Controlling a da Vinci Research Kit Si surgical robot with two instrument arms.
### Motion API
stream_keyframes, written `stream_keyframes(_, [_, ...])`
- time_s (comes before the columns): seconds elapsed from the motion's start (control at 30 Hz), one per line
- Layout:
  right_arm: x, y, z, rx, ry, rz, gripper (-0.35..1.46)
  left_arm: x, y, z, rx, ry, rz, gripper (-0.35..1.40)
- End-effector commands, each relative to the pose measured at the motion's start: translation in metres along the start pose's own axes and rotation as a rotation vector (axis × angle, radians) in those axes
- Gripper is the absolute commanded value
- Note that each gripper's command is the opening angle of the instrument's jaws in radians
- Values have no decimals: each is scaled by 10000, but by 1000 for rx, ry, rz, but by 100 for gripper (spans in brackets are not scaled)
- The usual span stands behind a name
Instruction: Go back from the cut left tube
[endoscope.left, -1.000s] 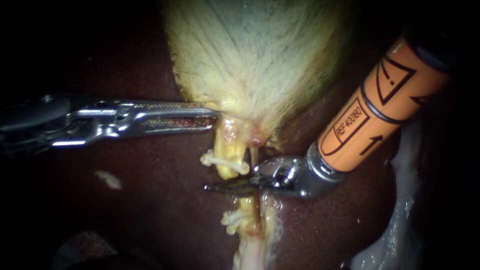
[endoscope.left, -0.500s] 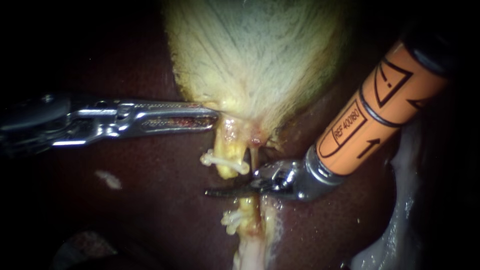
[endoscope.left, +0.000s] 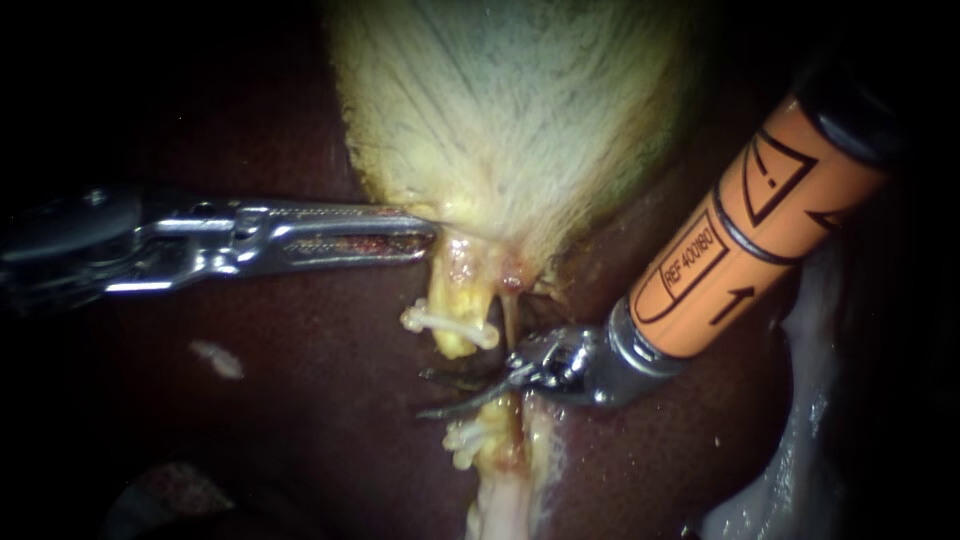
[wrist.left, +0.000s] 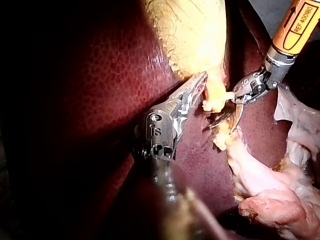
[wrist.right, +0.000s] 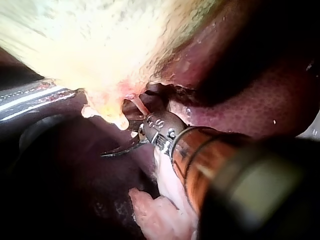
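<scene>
Dark red liver (endoscope.left: 300, 420) forms the backdrop, lit brightest around the centre and fading to black toward 9, 12 and 3 o'clock. A pale wet strip of tissue (endoscope.left: 805, 400) glistens at 4 o'clock.

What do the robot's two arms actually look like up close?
The left instrument is bare silvery metal, its tool long, flat and slotted behind a small hinged joint. The right instrument has an orange sleeve with black printed outlines and an arrow, a shiny metal collar, and a tool of two dark curved blades.
</scene>
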Motion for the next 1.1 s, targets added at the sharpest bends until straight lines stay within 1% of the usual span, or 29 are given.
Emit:
stream_keyframes(0.03, [-4, -3, 1, 2, -3, -20, 113, 0, 0, 0, 0, 0, 0, -35])
stream_keyframes(0.1, [-14, -10, 4, 6, -8, -77, 118, 0, 0, -1, 1, 0, 0, -35])
stream_keyframes(0.17, [-23, -17, 3, 9, -12, -155, 118, 0, 1, -2, 1, 0, 1, -35])
stream_keyframes(0.23, [-29, -22, -2, 13, -14, -237, 110, 1, 1, -3, 1, 0, 1, -35])
stream_keyframes(0.27, [-32, -24, -6, 8, -10, -280, 111, 1, 1, -3, 2, 0, 1, -35])
stream_keyframes(0.3, [-36, -25, -12, -13, 3, -316, 116, 1, 1, -3, 2, 0, 1, -35])
stream_keyframes(0.4, [-44, -22, -36, -90, 46, -395, 125, 1, 1, -5, 2, 0, 1, -35])
stream_keyframes(0.5, [-47, -12, -61, -137, 66, -468, 128, 1, 1, -5, 3, 1, 1, -35])
stream_keyframes(0.6, [-44, -1, -89, -163, 72, -520, 128, 1, 1, -5, 3, 1, 1, -35])
stream_keyframes(0.7, [-38, 4, -117, -205, 83, -563, 128, 1, 1, -6, 3, 1, 1, -35])
stream_keyframes(0.8, [-27, 3, -139, -248, 89, -604, 133, 1, 1, -6, 3, 1, 1, -35])
stream_keyframes(0.93, [-6, -3, -160, -314, 94, -697, 141, 1, 1, -6, 3, 1, 1, -35])
stream_keyframes(1.0, [0, -5, -165, -337, 105, -737, 143, 1, 1, -5, 3, 1, 1, -35])
stream_keyframes(1.1, [1, -6, -170, -364, 124, -787, 143, 1, 1, -5, 2, 0, 1, -35])
